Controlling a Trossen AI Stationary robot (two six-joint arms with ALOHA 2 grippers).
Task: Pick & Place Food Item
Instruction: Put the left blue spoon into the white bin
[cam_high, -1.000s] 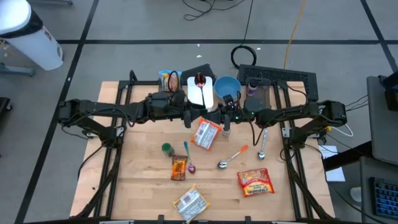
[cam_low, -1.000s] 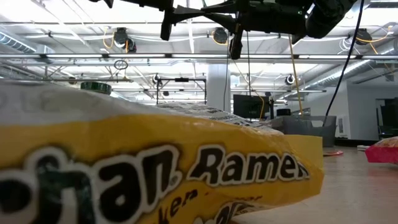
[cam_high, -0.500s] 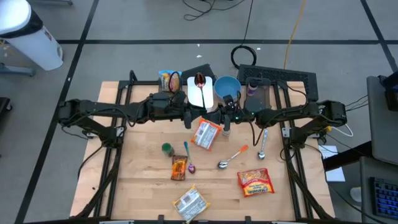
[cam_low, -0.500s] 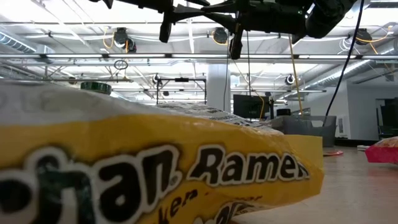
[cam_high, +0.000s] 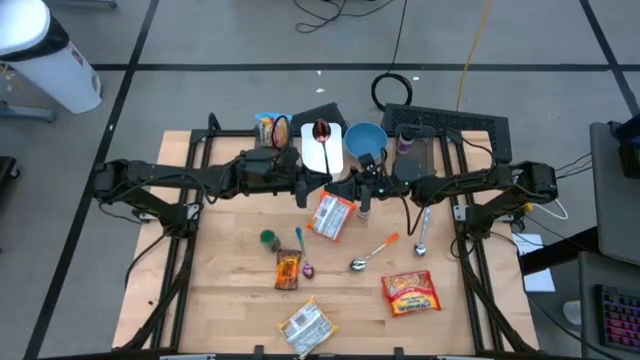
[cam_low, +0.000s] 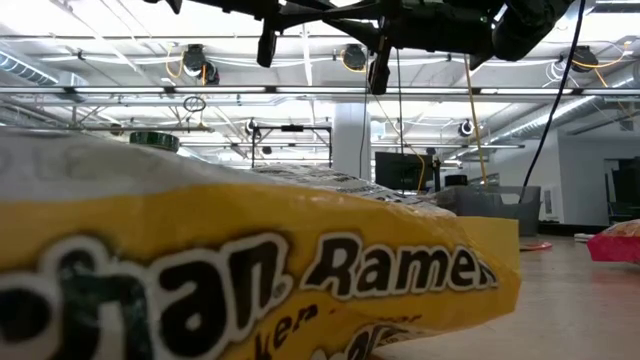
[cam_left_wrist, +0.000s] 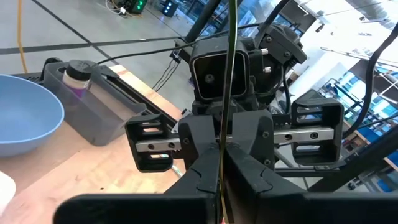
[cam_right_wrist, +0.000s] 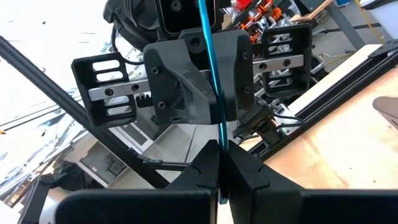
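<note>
Several food packets lie flat on the wooden table (cam_high: 230, 300): an orange-and-white packet (cam_high: 332, 215) at the middle, a red packet (cam_high: 410, 292) at the near right, a yellow-and-white ramen packet (cam_high: 305, 327) at the near edge, which fills the low view (cam_low: 250, 260), and a brown bar (cam_high: 288, 268). My left gripper (cam_high: 305, 192) and my right gripper (cam_high: 363, 197) hang shut on the handle of one spoon above the table's far middle, facing each other. The orange-and-white packet lies just near of them. Each wrist view shows its own shut fingers, left (cam_left_wrist: 221, 186) and right (cam_right_wrist: 221, 180), with the other arm beyond.
A white plate (cam_high: 322, 150), a blue bowl (cam_high: 365, 140), a yellow packet (cam_high: 270, 128) and a grey container (cam_high: 410, 145) stand at the far edge. A green can (cam_high: 268, 238) and three spoons (cam_high: 372, 252) lie mid-table.
</note>
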